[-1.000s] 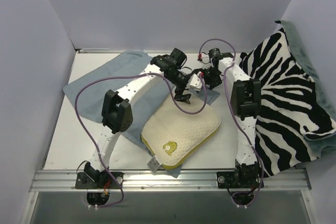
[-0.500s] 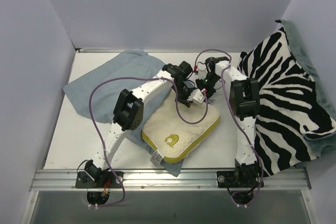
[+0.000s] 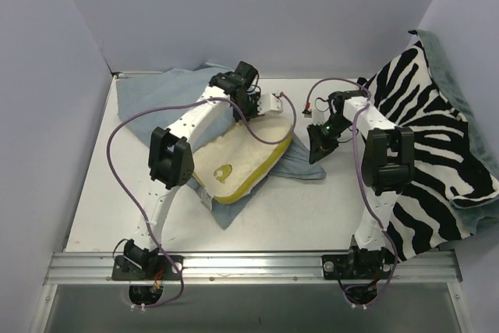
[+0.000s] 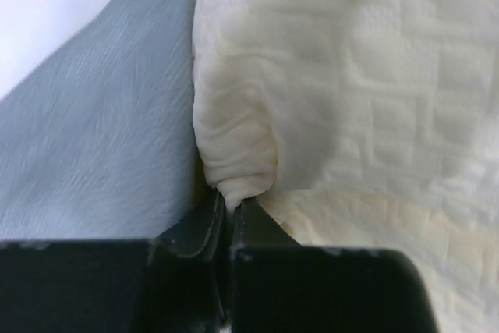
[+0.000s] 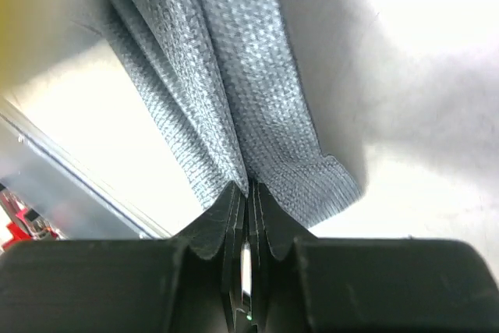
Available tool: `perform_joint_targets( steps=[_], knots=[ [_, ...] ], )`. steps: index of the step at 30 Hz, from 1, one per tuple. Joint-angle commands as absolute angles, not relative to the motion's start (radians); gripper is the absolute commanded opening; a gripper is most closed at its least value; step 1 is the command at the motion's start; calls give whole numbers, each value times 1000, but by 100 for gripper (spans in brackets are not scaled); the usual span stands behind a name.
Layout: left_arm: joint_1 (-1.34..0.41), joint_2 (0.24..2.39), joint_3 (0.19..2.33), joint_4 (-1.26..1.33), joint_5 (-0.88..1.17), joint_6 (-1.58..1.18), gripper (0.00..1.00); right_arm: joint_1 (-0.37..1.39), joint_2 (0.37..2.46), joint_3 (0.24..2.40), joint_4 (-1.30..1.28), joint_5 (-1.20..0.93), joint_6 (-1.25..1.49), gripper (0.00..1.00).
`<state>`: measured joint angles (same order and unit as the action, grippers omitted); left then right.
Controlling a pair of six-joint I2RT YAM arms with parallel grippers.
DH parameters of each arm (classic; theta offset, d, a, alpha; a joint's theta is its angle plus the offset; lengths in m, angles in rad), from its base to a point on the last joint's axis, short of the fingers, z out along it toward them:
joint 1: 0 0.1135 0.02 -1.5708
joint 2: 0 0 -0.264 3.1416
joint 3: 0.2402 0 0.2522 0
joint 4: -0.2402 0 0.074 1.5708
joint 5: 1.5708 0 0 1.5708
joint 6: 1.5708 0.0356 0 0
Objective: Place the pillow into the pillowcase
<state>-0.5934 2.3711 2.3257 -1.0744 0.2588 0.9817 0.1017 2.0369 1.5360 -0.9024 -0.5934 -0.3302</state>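
White table, left tool clamped on pillow fold — right tool pinching pillowcase edge.

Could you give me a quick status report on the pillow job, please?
Left gripper shut on pillow edge. Right gripper shut on pillowcase edge. Pillow on top, not inside. Zebra cloth off right, apart.

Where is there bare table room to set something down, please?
Bare table: near left, beside the left arm; and in front of the pillow, across to the right arm. The pillowcase crowds the far left; zebra cloth covers the right.
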Motion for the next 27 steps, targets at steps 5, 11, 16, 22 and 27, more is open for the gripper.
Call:
perform_joint_targets(
  steps=[5,11,16,22,27],
  knots=[
    [-428,2474,2459,-890,-316,879,0,49,1993,1537,-1230,-546,-474,0],
    [-390,2497,2327,-712,-385,967,0,-23,2005,1637,-1305,-523,-517,0],
    [-327,2504,2301,-661,-404,1039,0,-107,2065,1785,-1342,-517,-494,0],
    [-414,2179,2140,-911,299,826,82,-9,2149,1937,-1275,-616,-368,0],
    [-466,2066,2180,-1020,544,571,88,77,2218,2025,-1148,-540,-298,11]
  ],
)
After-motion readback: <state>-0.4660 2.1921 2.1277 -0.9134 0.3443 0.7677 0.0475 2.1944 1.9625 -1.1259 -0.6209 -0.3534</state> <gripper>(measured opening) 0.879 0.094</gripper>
